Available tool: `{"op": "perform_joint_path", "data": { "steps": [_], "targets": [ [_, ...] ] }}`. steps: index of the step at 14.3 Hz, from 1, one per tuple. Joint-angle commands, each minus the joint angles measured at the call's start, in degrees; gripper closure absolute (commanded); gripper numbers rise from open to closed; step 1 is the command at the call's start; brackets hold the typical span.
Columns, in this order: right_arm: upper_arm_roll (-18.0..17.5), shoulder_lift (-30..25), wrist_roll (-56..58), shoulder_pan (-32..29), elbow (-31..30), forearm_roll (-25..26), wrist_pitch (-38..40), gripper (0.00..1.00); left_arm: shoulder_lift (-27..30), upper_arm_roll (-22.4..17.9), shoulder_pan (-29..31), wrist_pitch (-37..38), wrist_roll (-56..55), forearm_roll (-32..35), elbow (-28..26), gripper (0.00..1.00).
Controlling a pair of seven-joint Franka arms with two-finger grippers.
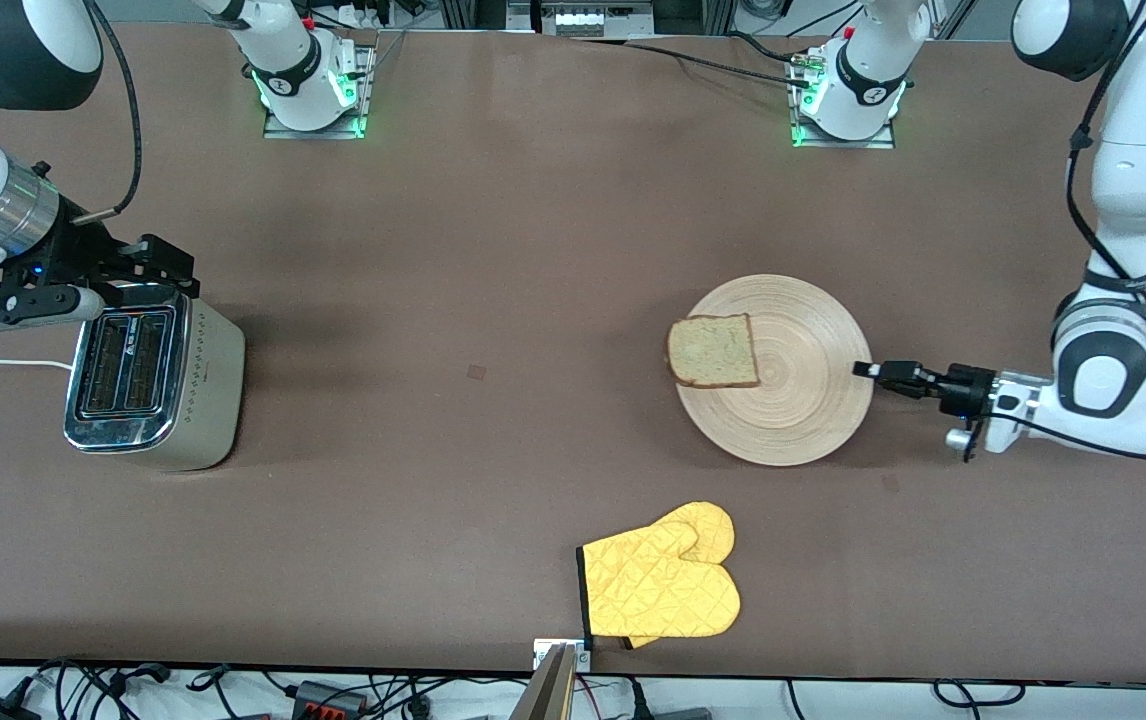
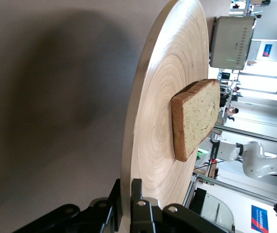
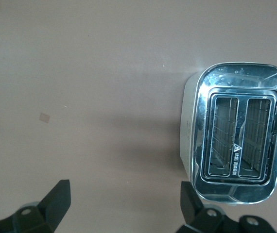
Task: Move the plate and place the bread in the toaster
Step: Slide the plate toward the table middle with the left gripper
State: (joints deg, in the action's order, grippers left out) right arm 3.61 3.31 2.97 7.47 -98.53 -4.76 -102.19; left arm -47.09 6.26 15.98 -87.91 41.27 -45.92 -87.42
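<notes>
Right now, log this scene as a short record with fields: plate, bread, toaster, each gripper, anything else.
plate: plate held up off the table, toward the left arm's end
bread: bread lying on the plate near its rim
toaster: toaster upright, both slots empty, toward the right arm's end
left gripper: left gripper shut on the plate's rim
right gripper: right gripper open, over the toaster
other: yellow oven mitt, nearer the front camera than the plate

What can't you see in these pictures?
- Left gripper fingertips: in the left wrist view the plate rim hides where they pinch it.
- Underside of the bread: it lies flat on the plate in every view.
- Right gripper: the right wrist view's edge cuts off all but its open fingers.
- Toaster cord: it runs off the front view's edge.
</notes>
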Motion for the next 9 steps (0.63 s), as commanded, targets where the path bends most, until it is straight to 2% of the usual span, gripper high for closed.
{"op": "perform_joint_path", "data": {
  "steps": [1,4,7,9],
  "targets": [
    [-0.4,-0.4,-0.5,0.0,-0.3,0.7,-0.3,0.0,-1.2,-0.1,-3.5,2.0,-0.9,-5.9,0.3,0.99],
    [-0.4,-0.4,-0.6,0.0,-0.4,0.6,0.0,0.0,-2.5,-0.1,-8.8,0.0,-2.6,-12.4,0.1,0.99],
    [-0.3,1.0,-0.5,-0.3,-0.5,0.9,-1.8,0.0,-2.2,-0.1,-14.1,-6.9,-2.8,-18.6,-3.3,0.99],
    [-0.4,1.7,-0.6,-0.1,-0.5,2.9,-2.7,0.0,-2.2,-0.1,-18.2,-10.0,-2.8,-23.0,-4.5,0.99]
  ]
}}
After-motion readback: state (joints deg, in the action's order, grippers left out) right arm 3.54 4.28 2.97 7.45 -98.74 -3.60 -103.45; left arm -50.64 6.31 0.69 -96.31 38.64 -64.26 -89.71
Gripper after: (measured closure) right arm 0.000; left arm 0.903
